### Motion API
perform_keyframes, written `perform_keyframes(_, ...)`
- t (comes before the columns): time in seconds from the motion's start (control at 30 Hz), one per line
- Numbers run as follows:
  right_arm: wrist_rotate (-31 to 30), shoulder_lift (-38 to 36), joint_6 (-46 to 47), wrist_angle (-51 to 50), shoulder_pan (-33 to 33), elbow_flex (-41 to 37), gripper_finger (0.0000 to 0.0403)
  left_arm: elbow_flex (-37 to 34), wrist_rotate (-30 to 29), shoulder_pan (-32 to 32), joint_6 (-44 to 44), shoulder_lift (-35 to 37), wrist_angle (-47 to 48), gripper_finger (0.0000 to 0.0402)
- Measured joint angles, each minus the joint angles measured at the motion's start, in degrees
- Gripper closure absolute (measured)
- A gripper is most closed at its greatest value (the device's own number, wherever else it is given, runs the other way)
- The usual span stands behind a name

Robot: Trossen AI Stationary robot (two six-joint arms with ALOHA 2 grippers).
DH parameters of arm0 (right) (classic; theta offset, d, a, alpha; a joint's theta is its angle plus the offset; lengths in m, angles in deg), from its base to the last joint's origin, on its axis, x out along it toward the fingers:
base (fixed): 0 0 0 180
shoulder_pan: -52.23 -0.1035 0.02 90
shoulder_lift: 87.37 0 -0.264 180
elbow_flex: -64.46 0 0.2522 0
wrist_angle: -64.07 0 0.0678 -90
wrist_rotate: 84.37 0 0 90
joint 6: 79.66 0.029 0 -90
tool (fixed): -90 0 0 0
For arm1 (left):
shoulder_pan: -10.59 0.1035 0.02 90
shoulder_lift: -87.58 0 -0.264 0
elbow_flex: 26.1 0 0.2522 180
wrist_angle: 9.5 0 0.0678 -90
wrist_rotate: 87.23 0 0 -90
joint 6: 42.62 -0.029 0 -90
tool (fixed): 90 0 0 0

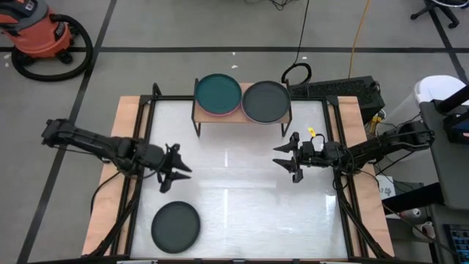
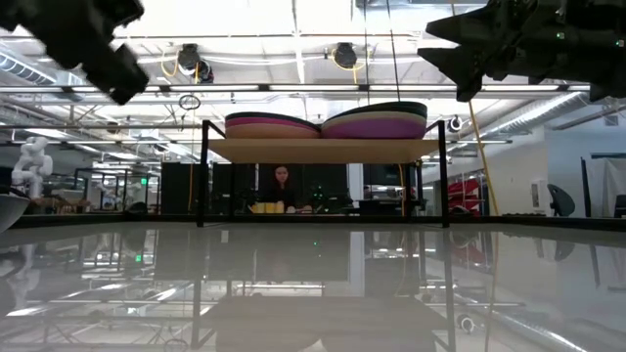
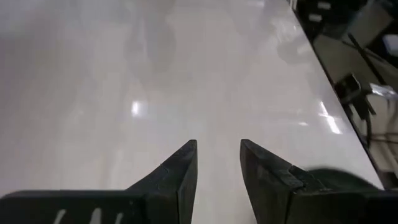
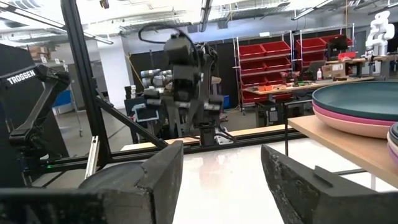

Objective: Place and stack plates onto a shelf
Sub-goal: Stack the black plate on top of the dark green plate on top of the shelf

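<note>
From above I see the shelf at the far middle of the table, its wooden top carrying two stacks of plates side by side. The left stack is topped by a dark teal plate, with pink rims showing just under it. The right stack is topped by a dark grey plate. In the low view the two stacks touch at the middle of the shelf: the left one shows dark, pink and beige edges, the right one shows a dark top over beige and purple layers.

One more plate — a dark grey one — lies flat on the table at the near left, well apart from the shelf.

My left gripper hangs over the left part of the table, between the shelf and that lone plate, closer to the plate and just beyond its far edge. Its fingers are parted a moderate way and hold nothing; the left wrist view shows the two dark fingers with bare white tabletop between them.

My right gripper hangs over the right part of the table, near the right front leg of the shelf and pointing toward the left arm. It is about half open and empty — the right wrist view shows a gap between its fingers, with the teal-topped stack on the shelf beside it and the other arm farther off.

A person sits in the room beyond the table, seen under the shelf.
</note>
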Motion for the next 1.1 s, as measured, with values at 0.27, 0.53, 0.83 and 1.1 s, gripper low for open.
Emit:
perform_keyframes(0.27,-0.02,0.00,0.02,0.15,0.00,0.02,0.0206,-6.23,-1.01,-4.62,6.54,-0.01,-4.25,0.0275)
perform_keyframes(0.53,0.03,-0.02,0.56,1.26,0.00,0.06,0.0206,-9.05,-0.55,-4.92,5.75,-0.01,-9.77,0.0274)
perform_keyframes(0.83,0.13,0.00,0.30,0.72,0.00,0.07,0.0206,-9.09,-5.53,-4.70,-0.60,-5.67,-16.37,0.0274)
perform_keyframes(1.1,0.16,0.00,0.37,0.17,0.00,0.07,0.0206,-9.07,-5.08,-4.38,-1.91,-13.59,-19.61,0.0212)
